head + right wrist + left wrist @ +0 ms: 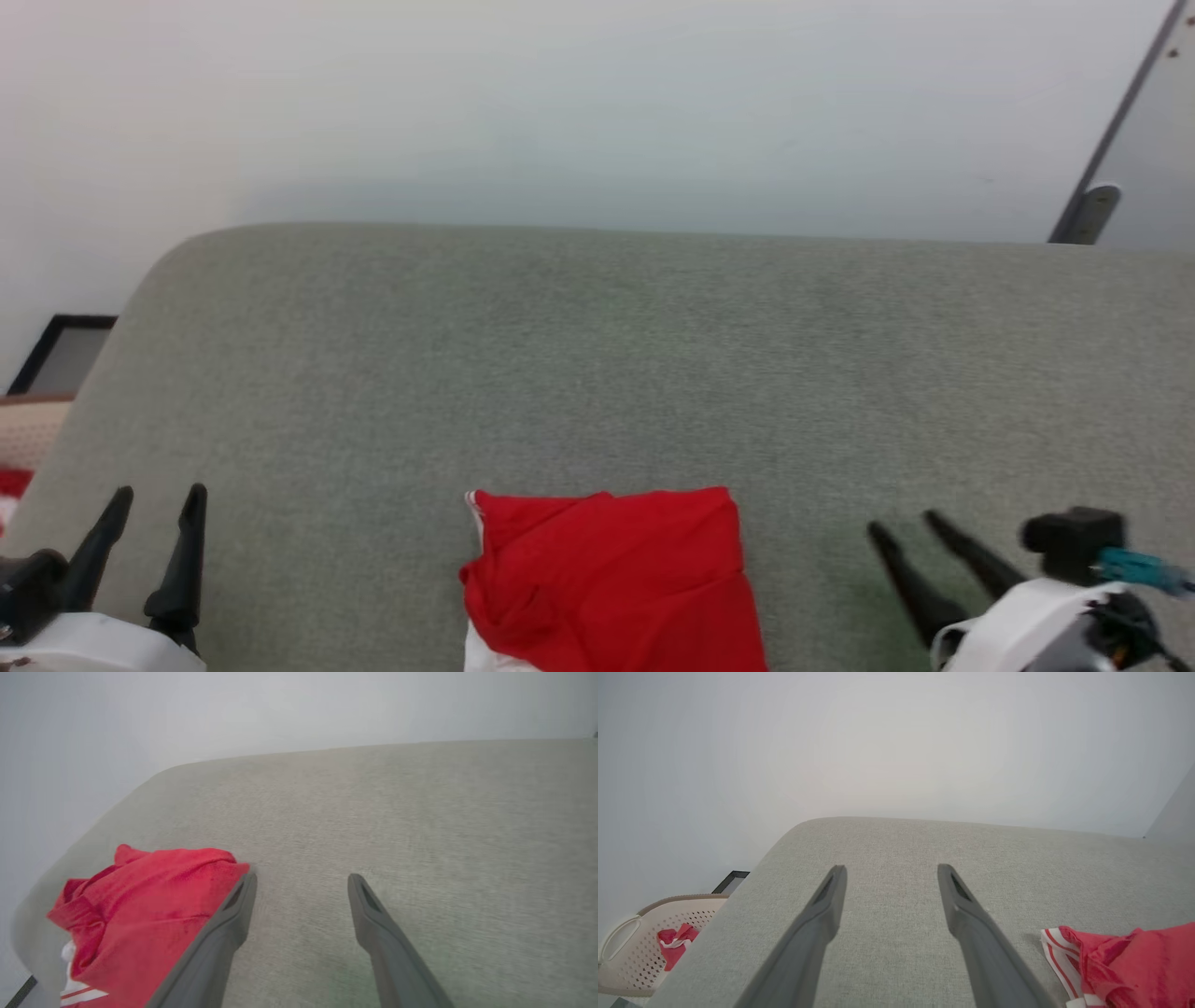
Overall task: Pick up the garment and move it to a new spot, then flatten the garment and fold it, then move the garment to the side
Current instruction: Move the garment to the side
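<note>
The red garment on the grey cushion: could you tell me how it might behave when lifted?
The garment would probably hang limp, since it lies in soft folds. It looks thin, so likely light. Pushed, it may bunch on the textured cushion rather than slide.

Left gripper point(892, 870): fingers spread wide, bare grey fabric of the worktop point(1008, 858) showing between them. Right of the gripper, apart from its right finger: the garment point(1125, 966), red and crumpled on the worktop, its white striped edge turned toward the gripper. Far left of the gripper, beyond the worktop's edge: a pale perforated basket point(644, 961) holding a red-and-white cloth point(675, 945). Pale wall point(896, 742) ahead.
</note>
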Available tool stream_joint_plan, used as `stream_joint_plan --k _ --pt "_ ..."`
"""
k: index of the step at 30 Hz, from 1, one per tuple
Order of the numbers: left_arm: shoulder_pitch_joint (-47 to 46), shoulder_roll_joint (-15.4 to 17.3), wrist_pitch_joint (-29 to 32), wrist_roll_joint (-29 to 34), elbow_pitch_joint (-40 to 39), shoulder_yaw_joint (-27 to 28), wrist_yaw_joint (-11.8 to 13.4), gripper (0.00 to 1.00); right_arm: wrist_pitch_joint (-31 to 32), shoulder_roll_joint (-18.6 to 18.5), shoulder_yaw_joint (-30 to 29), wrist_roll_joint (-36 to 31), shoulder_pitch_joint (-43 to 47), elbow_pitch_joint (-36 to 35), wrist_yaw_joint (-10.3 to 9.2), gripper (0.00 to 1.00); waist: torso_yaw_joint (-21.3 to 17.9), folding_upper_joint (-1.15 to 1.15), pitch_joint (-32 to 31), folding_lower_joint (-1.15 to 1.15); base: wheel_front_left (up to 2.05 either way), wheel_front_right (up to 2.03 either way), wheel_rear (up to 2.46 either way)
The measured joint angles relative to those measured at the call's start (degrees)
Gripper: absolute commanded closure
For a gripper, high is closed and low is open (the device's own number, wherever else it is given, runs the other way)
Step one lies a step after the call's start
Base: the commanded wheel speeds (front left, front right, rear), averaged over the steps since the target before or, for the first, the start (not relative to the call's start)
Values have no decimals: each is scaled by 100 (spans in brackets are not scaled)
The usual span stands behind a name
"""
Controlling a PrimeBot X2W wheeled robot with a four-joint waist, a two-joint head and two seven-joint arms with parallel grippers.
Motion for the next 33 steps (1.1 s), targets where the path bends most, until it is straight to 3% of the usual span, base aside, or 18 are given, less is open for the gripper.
stream_joint_plan --k 13,20,31,32,33 --pt "-133 -101 40 3 -20 -154 35 0 1371 -450 1244 959 -392 -296 0 0 526 0 237 0 0 0 0" --pt "-269 -196 14 10 42 -240 14 0 1853 -478 1259 1053 -631 11 0 0 792 0 450 0 0 0 0" --pt "-513 -321 -53 26 235 -312 -62 0 2638 -130 1265 1176 -1111 803 1 0 1106 0 786 0 0 0 0" --pt "-528 -331 -58 26 250 -311 -80 0 2715 -114 1294 1183 -1155 835 1 61 1126 0 801 0 0 0 0" --pt "-543 -339 -58 27 260 -310 -83 0 2775 -103 1316 1220 -1189 838 1 100 1141 0 815 0 0 0 0"
